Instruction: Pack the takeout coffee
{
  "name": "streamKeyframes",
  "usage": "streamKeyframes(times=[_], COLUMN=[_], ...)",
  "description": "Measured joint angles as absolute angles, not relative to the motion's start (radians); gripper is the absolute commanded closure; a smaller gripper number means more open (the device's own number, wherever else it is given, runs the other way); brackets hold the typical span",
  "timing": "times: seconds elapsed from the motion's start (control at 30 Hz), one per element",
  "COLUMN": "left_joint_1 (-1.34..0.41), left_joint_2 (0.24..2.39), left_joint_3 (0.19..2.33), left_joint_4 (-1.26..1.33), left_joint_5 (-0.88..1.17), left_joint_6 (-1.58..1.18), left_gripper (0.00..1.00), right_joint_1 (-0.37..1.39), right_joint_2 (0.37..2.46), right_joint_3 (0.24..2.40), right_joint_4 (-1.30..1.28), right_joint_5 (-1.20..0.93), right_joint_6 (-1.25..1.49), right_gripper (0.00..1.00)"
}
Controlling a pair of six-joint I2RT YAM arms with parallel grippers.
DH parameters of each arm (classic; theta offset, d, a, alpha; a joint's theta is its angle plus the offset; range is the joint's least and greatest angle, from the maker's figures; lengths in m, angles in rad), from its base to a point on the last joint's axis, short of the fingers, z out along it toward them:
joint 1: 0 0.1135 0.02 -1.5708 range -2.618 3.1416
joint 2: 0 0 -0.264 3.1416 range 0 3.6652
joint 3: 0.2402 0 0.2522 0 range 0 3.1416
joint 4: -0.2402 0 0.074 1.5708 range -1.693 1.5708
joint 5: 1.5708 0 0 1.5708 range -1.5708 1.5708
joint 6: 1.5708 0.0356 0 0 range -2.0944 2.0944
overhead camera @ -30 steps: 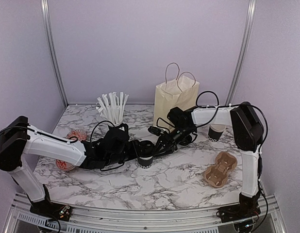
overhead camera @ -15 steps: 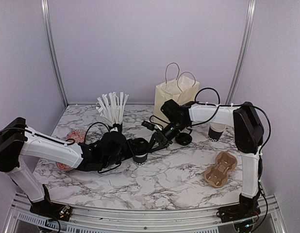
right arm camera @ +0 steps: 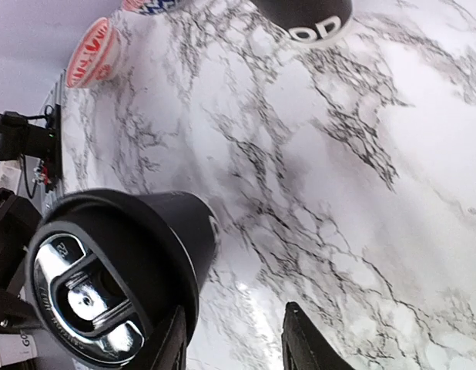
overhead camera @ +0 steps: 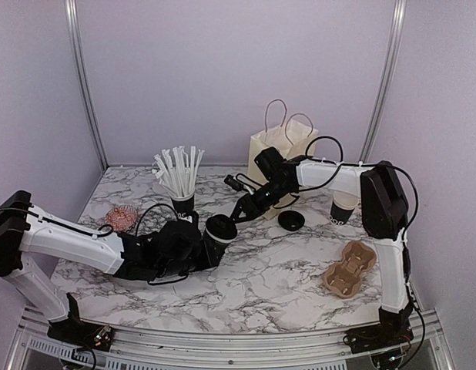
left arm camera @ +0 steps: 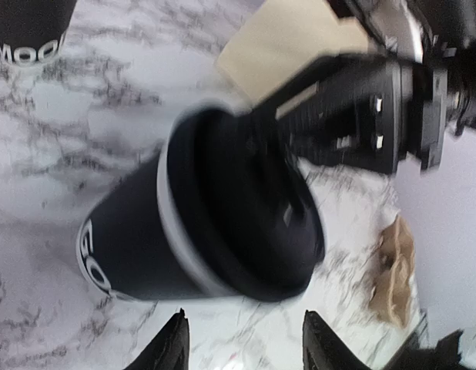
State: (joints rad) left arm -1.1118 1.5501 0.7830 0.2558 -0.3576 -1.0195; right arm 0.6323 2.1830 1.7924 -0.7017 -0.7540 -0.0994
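Paper bag (overhead camera: 283, 154) as reference: right arm (overhead camera: 323, 176) crosses just in front; takeout coffee (overhead camera: 220, 230) front-left; black lid (overhead camera: 291, 220), second cup (overhead camera: 343, 208) front-right; straw cup (overhead camera: 182, 202) left; bare table (overhead camera: 261, 285) well forward.

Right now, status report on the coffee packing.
Left gripper part open, not holding takeout coffee, tilted, lidded. Right gripper open, empty, close beside it. Right arm between it and paper bag.

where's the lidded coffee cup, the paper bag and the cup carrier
lidded coffee cup (overhead camera: 221, 229), top view, black lid
paper bag (overhead camera: 284, 146), top view, front face
cup carrier (overhead camera: 348, 269), top view, middle
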Motion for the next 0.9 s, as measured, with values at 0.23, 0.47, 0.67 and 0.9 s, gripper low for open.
streamKeyframes(times=[0.23, 0.47, 0.67, 0.9], left_joint_1=[-1.096, -1.079, -1.08, -1.087], left_joint_2=[1.602, 1.602, 1.588, 1.531], left_joint_3=[0.748, 0.749, 0.795, 0.986], left_joint_4=[0.002, -0.038, -0.142, -0.403], left_joint_5=[-0.208, -0.17, -0.112, -0.13], left_joint_6=[-1.007, -0.998, -0.894, -0.577], left_gripper=[0.49, 0.49, 0.33, 0.19], right_joint_1=[0.62, 0.62, 0.62, 0.619], right_joint_2=[2.18, 2.138, 2.133, 2.088], right_joint_3=[1.681, 1.626, 1.626, 1.623], right_joint_4=[-0.67, -0.665, -0.662, -0.664], right_joint_5=[-0.712, -0.735, -0.752, -0.769], right_joint_6=[-0.097, -0.097, -0.097, -0.114], right_gripper=[0.49, 0.49, 0.46, 0.38])
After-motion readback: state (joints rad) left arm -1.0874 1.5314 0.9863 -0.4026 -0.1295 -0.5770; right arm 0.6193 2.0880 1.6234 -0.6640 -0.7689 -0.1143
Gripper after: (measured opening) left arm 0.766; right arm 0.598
